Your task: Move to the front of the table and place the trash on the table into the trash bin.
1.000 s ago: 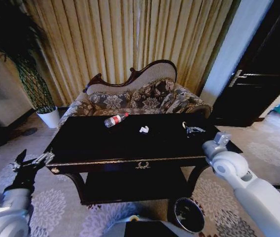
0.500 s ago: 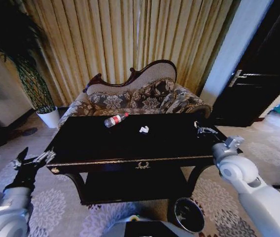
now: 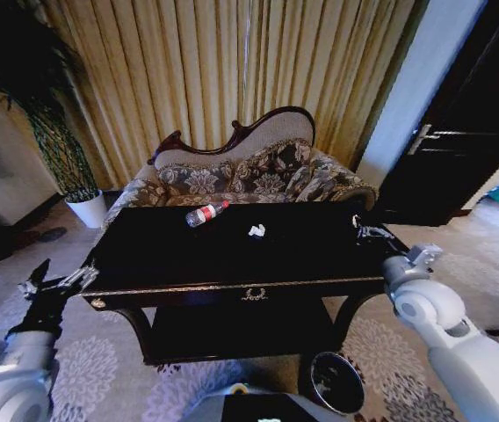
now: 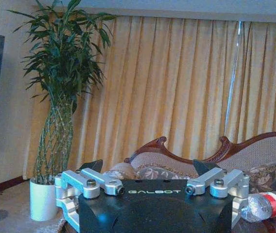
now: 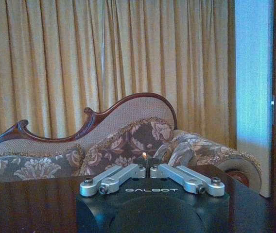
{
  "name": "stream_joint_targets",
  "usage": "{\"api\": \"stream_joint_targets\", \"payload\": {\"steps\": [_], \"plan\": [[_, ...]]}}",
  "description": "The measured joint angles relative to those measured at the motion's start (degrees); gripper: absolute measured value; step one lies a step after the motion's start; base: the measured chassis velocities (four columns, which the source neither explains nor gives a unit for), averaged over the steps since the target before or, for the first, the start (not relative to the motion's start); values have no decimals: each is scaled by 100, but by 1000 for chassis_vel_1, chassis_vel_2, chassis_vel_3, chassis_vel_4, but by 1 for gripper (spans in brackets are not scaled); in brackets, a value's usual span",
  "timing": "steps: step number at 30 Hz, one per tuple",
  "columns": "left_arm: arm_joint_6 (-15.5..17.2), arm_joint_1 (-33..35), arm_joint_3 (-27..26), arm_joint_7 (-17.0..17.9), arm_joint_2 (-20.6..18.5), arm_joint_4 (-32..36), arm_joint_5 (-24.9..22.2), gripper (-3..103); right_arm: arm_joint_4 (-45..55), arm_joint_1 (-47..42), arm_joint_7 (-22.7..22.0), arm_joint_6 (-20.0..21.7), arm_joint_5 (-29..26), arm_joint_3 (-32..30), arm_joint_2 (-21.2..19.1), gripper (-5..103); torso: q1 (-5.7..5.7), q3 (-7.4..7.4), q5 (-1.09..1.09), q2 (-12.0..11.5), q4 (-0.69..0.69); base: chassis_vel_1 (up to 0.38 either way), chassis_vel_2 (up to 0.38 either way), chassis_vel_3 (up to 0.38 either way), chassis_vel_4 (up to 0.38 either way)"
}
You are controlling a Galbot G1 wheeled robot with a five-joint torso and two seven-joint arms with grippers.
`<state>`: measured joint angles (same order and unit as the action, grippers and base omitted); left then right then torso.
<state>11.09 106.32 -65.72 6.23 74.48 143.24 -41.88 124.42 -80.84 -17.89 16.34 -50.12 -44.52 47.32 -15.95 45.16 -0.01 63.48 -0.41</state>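
The dark glossy table [image 3: 232, 255] stands right in front of me. Toward its back, just left of the middle, lies the clear bottle with a red label [image 3: 206, 213], which the left wrist view shows as the bottle [image 4: 267, 204]. A small white paper scrap [image 3: 256, 230] lies near the table's middle. The round trash bin [image 3: 337, 382] stands on the carpet below the table's front right. My left gripper [image 3: 56, 286] hangs open beside the front left corner, its jaws wide apart [image 4: 148, 167]. My right gripper [image 3: 371, 233] is shut on a small whitish scrap over the table's right end.
A patterned sofa [image 3: 249, 171] stands behind the table before gold curtains. A tall plant in a white pot [image 3: 87, 209] is at the back left. A dark door [image 3: 469, 114] is on the right. Patterned carpet lies around the table.
My right arm has swung rightward, taking its gripper from over the table's right part to the right end. The left gripper has barely moved. Bottle and scrap lie as before.
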Motion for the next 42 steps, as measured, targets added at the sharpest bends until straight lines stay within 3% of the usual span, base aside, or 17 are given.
{"api": "stream_joint_targets", "payload": {"steps": [10, 22, 42], "plan": [[10, -94, 105, -72, 11, 0, -12, 100, 201, -90, -101, 16, -9, 80, -90, 0, 0, 0, -1, 0, 1, 0, 0, 0, 0], [12, -93, 17, -84, -100, 0, -18, 100, 197, -150, -82, 28, 29, 134, 168, 0, 0, 0, 0, -1, 1, 0, 0, 0, 0], [11, -42, 3, -86, -36, 0, 13, 100, 115, -69, -70, 34, 111, 264, 208, 0, 0, 0, 1, 0, 0, 55, -54, -50, 52]]}}
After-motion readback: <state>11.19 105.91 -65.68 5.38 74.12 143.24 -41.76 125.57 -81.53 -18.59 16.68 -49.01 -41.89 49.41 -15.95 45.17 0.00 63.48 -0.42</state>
